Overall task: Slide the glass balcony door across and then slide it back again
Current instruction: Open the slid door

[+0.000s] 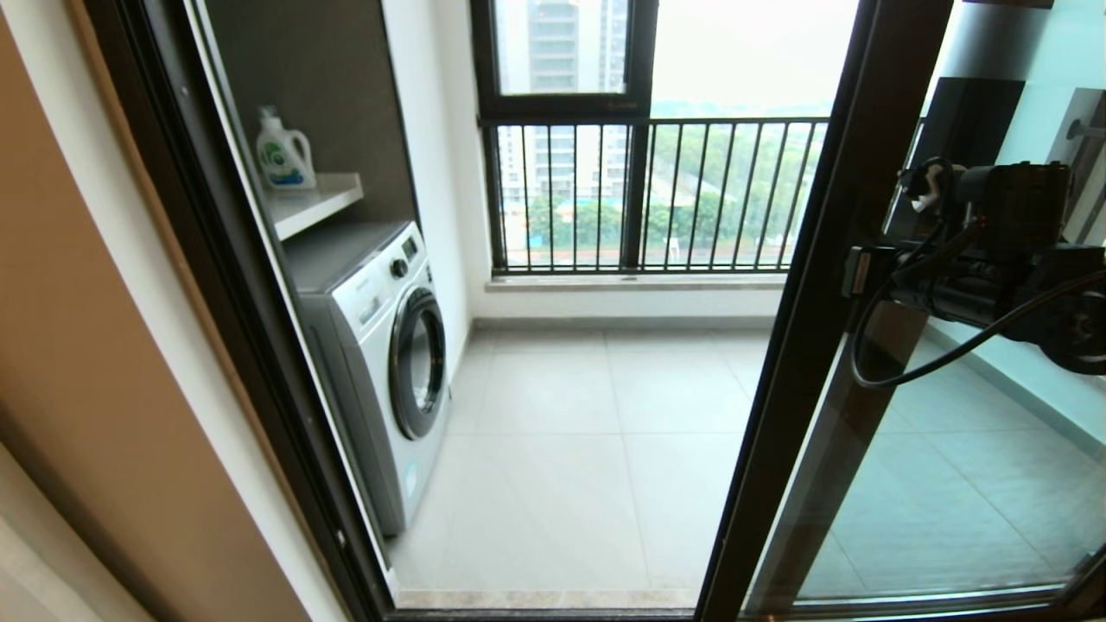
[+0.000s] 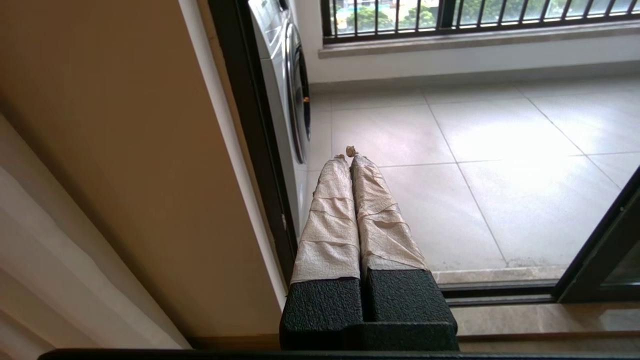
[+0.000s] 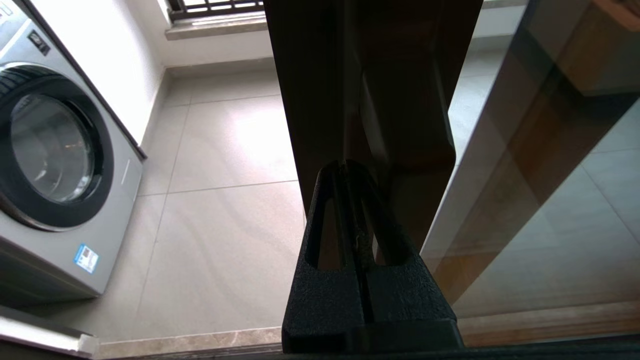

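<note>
My right gripper (image 3: 344,167) has its jaws pressed together, tips against the dark frame edge of the glass balcony door (image 3: 370,90) straight ahead; its handle is hidden. My left gripper (image 2: 348,154), jaws together, hangs by the tan wall.

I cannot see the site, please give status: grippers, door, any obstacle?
Right gripper shut, fingers at glass balcony door frame edge. Left gripper shut, idle by the wall. Doorway open.

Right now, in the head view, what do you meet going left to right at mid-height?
Tan wall → dark doorway frame → washing machine → barred window → glass balcony door → right arm with its shut claw.
</note>
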### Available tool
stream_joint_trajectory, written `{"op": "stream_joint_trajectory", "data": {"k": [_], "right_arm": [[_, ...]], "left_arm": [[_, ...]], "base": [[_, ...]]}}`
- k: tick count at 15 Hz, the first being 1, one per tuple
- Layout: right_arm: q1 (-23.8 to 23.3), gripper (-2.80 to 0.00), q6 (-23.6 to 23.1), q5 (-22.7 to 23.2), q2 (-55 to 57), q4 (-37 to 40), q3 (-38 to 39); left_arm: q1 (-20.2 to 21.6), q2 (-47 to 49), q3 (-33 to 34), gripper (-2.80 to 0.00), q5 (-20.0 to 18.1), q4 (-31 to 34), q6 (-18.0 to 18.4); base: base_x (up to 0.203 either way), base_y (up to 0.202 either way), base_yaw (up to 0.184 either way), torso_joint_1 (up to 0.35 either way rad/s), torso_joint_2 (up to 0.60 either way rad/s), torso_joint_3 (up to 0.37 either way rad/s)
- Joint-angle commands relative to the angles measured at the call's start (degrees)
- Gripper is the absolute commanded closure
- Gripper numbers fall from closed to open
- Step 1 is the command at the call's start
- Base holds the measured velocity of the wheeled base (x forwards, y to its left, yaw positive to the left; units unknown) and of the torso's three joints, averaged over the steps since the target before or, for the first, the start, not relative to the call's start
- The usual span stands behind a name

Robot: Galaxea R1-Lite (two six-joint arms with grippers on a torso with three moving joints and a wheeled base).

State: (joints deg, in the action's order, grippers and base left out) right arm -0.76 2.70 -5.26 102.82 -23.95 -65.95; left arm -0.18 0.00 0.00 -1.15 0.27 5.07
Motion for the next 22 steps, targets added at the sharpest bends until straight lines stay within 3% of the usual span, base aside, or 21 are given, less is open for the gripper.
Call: {"op": "stream_joint_trajectory", "data": {"k": [1,12,22], "right_arm": [[-1.48,0.0,-0.23,0.6,-0.23,-0.2,0.28],[-6.89,0.0,-0.68,3.5,-0.16,-0.65,0.47],[-4.87,0.0,-0.85,5.56,-1.78,-0.65,0.47]], "left_arm": [[0.01,0.09,0.0,0.0,0.0,0.0,0.03],[0.01,0.0,0.0,0.0,0.0,0.0,0.03],[0.01,0.02,0.0,0.0,0.0,0.0,0.03]], "base": [[0.0,0.0,0.0,0.0,0.0,0.0],[0.0,0.0,0.0,0.0,0.0,0.0],[0.0,0.0,0.0,0.0,0.0,0.0]]}}
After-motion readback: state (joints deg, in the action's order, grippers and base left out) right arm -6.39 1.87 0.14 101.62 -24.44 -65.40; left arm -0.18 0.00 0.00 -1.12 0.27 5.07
